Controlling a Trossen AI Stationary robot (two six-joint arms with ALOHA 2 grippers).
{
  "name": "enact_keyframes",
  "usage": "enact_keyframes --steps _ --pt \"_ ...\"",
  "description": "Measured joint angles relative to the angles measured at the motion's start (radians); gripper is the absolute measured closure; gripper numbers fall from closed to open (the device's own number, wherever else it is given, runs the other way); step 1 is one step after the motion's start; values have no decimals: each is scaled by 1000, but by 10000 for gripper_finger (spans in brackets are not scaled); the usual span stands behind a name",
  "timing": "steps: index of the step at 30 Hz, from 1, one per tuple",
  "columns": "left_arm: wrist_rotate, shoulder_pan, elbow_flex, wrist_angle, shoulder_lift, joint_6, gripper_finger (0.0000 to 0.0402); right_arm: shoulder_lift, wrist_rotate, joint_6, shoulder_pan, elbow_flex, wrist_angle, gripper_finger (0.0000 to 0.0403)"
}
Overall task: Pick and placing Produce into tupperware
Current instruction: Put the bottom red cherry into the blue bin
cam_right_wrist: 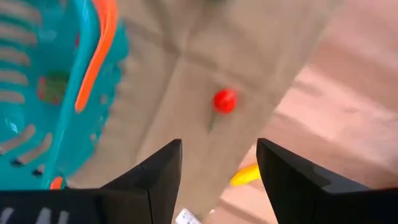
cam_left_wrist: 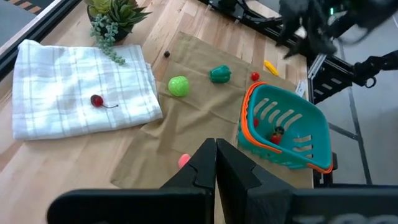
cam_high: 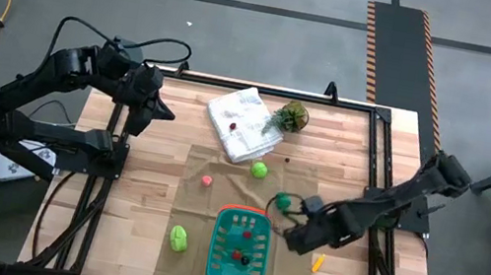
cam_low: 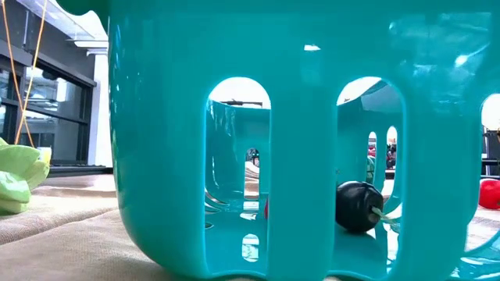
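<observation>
The tupperware [cam_high: 240, 250] was a rectangular teal-green basket with a slotted bottom and an orange rim; it sat on a tan cloth [cam_high: 217, 188] near the front edge of the tabletop [cam_high: 146, 191], holding small red pieces [cam_high: 246, 235] and a dark one [cam_low: 358, 207]. The right gripper [cam_right_wrist: 219, 163] hovered just beside the basket's right side, fingers apart, above a small red piece [cam_right_wrist: 225, 100]; a yellow piece [cam_right_wrist: 245, 175] lay near it. A round green piece [cam_high: 259, 170], a darker green one [cam_high: 283, 202], a pink one [cam_high: 206, 180] and a leafy light-green one [cam_high: 179, 237] lay around the basket. The left gripper [cam_left_wrist: 216, 163] hung over the far left, fingers together.
</observation>
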Motion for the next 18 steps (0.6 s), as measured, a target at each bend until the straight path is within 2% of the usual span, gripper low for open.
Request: enact_keyframes --steps 3,6,11,14,18 --pt "0 0 0 0 5 2 401 -105 70 42 -9 -28 -54 204" --pt "0 0 0 -1 11 5 401 -217 80 102 -33 -95 -46 204" --pt "-1 0 0 -9 22 4 401 -356 53 226 -60 -254 122 204" --pt "0 0 0 -11 25 4 401 -368 29 288 -55 -317 239 204" --pt "0 0 0 -11 24 4 401 -316 -41 322 -40 -348 327 204"
